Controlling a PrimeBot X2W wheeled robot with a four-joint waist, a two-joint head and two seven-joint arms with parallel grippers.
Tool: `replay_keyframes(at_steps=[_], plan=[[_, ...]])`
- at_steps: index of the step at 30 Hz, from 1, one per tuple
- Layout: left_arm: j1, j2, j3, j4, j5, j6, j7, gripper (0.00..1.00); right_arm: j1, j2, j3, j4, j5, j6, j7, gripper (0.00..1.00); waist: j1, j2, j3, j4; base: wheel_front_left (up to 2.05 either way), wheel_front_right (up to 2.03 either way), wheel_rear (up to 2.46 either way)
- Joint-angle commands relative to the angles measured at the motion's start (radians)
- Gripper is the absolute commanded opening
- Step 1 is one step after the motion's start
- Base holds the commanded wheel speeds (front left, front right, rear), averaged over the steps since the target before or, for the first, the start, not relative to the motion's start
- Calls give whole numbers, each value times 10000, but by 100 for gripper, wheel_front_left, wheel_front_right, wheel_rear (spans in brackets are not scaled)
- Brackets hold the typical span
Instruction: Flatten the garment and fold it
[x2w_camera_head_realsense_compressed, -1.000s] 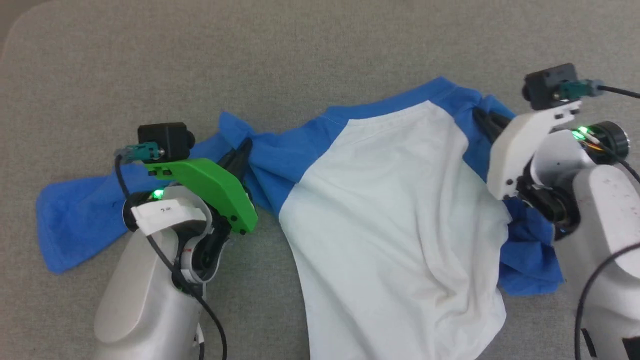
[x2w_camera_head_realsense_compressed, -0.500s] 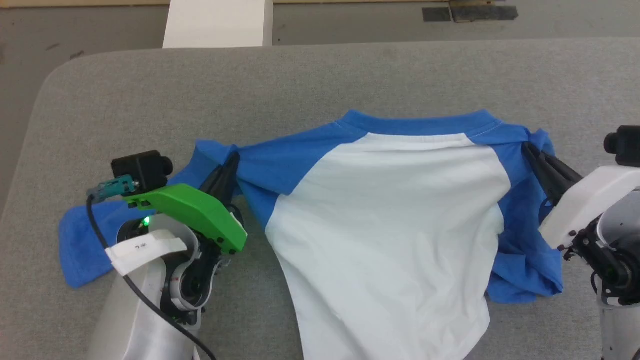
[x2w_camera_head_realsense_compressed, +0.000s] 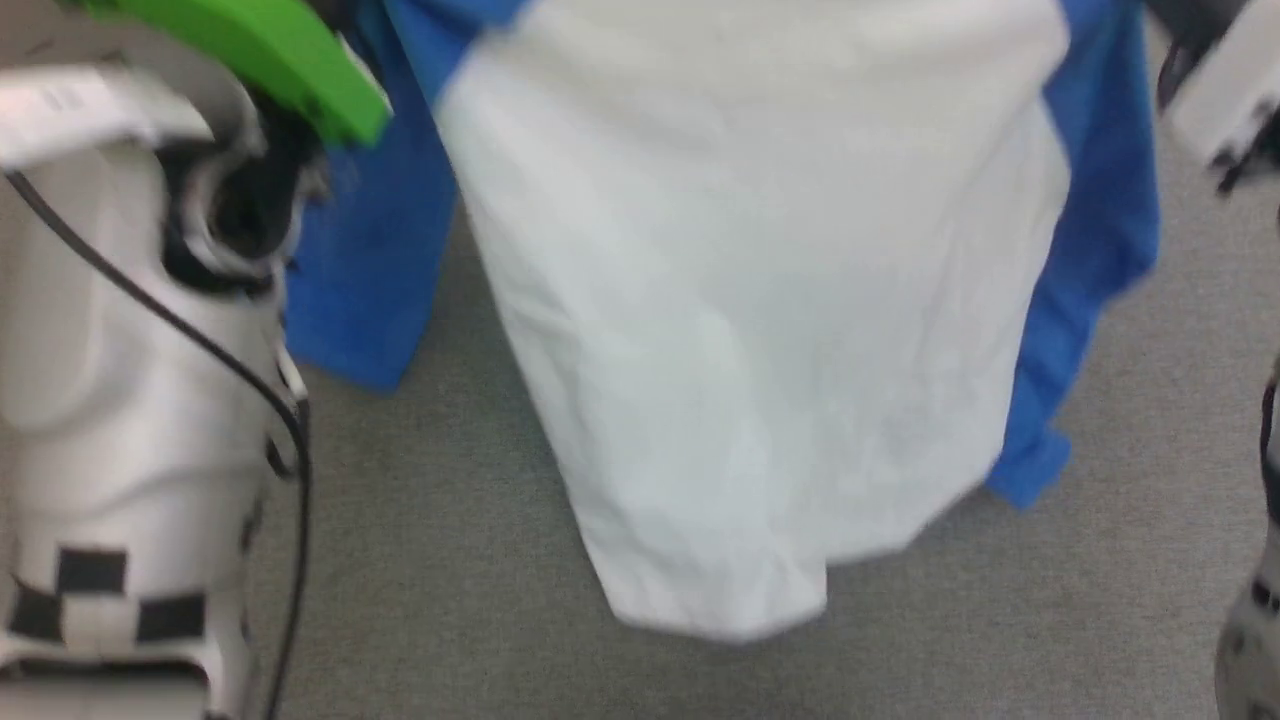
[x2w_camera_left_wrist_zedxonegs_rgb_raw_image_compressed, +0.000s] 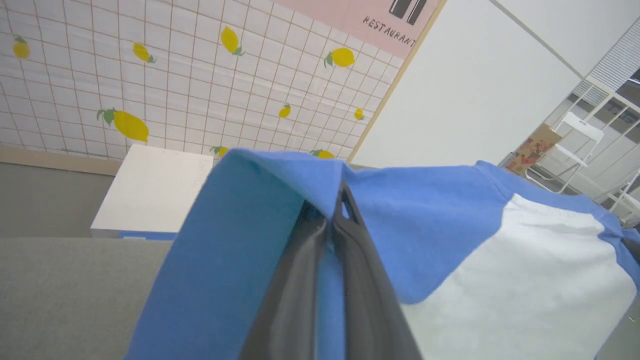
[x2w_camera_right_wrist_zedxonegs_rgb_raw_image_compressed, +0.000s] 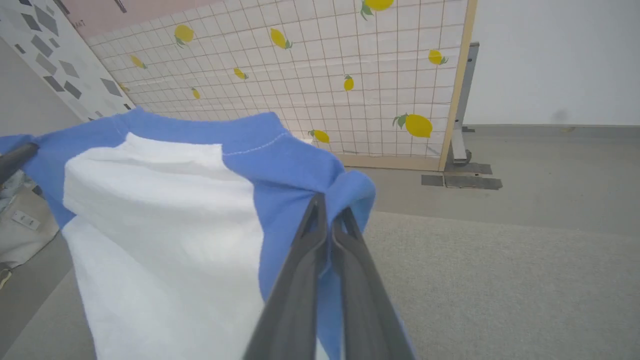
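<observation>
The garment (x2w_camera_head_realsense_compressed: 760, 300), white in the body with blue sleeves, hangs stretched between my two arms above the grey table (x2w_camera_head_realsense_compressed: 420, 560); its hem droops low and both sleeves dangle at the sides. In the left wrist view my left gripper (x2w_camera_left_wrist_zedxonegs_rgb_raw_image_compressed: 332, 202) is shut on a fold of blue shoulder cloth of the garment (x2w_camera_left_wrist_zedxonegs_rgb_raw_image_compressed: 425, 215). My right gripper (x2w_camera_right_wrist_zedxonegs_rgb_raw_image_compressed: 327, 207) pinches the other blue shoulder of the garment (x2w_camera_right_wrist_zedxonegs_rgb_raw_image_compressed: 165, 210) the same way. The head view is blurred and shows my left forearm (x2w_camera_head_realsense_compressed: 120, 330) and its green bracket (x2w_camera_head_realsense_compressed: 250, 50).
A white box (x2w_camera_left_wrist_zedxonegs_rgb_raw_image_compressed: 150, 185) stands past the table's far edge, in front of a tiled wall with lemon prints (x2w_camera_left_wrist_zedxonegs_rgb_raw_image_compressed: 150, 75). Grey tabletop (x2w_camera_right_wrist_zedxonegs_rgb_raw_image_compressed: 500, 280) stretches out to the right of the right gripper. A white chair (x2w_camera_left_wrist_zedxonegs_rgb_raw_image_compressed: 575, 140) stands far off.
Both grippers have risen with the shoulders still pinched, so the garment has left the table and now hangs. The head view has shifted and blurred.
</observation>
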Motion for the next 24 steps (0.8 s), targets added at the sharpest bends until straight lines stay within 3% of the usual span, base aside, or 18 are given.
replay_keyframes(at_steps=[1, 7, 12, 20, 24], plan=[[-751, 265, -47, 285, 366, 48, -14, 0, -772, 134, -60, 317, -275, -15, -64, 0, 0, -1, 776, -255, 0, 0, 0], [-3833, 664, -98, 1568, 1366, 218, -668, 0, -4257, 811, -684, 1990, -1579, -15, -1205, 0, 0, -1, 1926, -463, 0, 0, 0], [-5899, 759, 51, 2275, 1879, 254, -1919, 0, -6526, 1192, -1137, 2979, -2476, -15, -2767, 0, 0, -1, 2609, -560, 0, 0, 0], [-7269, 837, 246, 3064, 2138, -64, -3842, 0, -7905, 1362, -1229, 3802, -2930, -15, -4598, 0, 0, -1, 3407, -491, 0, 0, 0], [-7115, 788, 360, 3590, 1865, -327, -4139, 0, -7773, 1388, -918, 4182, -2695, -15, -4913, 0, 0, -1, 3624, -400, 0, 0, 0]])
